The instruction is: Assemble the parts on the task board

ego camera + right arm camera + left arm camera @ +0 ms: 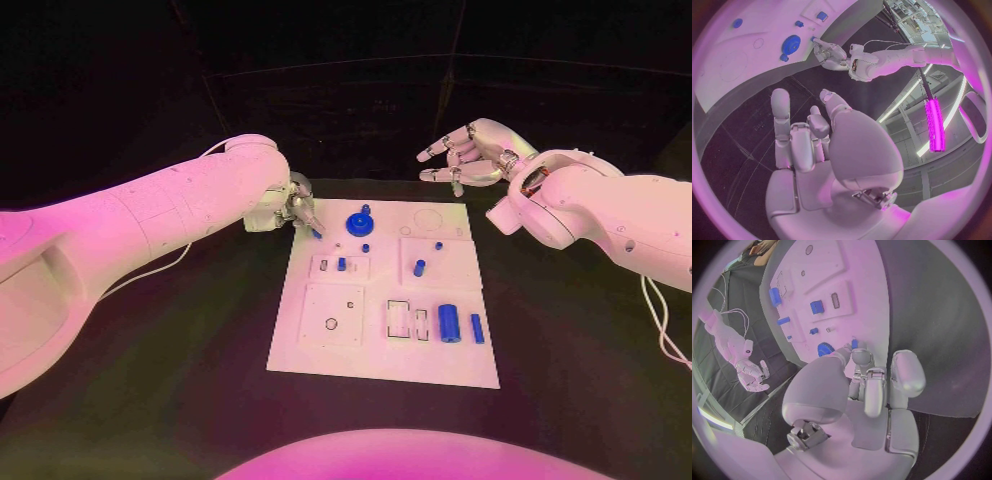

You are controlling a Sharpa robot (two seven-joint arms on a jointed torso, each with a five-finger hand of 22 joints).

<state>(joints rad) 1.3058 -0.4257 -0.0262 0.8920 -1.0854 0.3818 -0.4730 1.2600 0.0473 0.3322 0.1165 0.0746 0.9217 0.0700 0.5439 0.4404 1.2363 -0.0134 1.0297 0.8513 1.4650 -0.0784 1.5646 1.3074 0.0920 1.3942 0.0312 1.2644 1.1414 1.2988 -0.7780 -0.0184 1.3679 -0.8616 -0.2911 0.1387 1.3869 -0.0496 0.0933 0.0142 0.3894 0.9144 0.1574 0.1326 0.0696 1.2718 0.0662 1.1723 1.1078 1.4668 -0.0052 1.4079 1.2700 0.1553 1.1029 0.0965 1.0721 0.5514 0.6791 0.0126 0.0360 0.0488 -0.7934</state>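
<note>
One small blue peg (316, 233) is pinched by the left hand (293, 206) at the task board's (384, 360) upper left edge; light, stiff, slippery, it is best gripped mid-shaft. Nothing is held by the spread right hand (469, 152).

Right wrist view. The right hand (817, 145) occupies the middle of the circle, its fingers (781, 112) extended and slightly apart, holding nothing, above the black table (736, 135). Beyond the fingertips lies the white task board (748, 55), its edge curving across the view. On the board stand a blue gear-shaped part (791, 44), a small blue part (784, 57) just beside it, and further small blue parts (821, 16) near the far edge; 1 more blue part (737, 23) lies well apart from these. The left hand (831, 51) reaches over the board's edge, its fingertips (817, 41) at a small blue piece (812, 38) near the gear; whether it grips the piece cannot be told.
</note>
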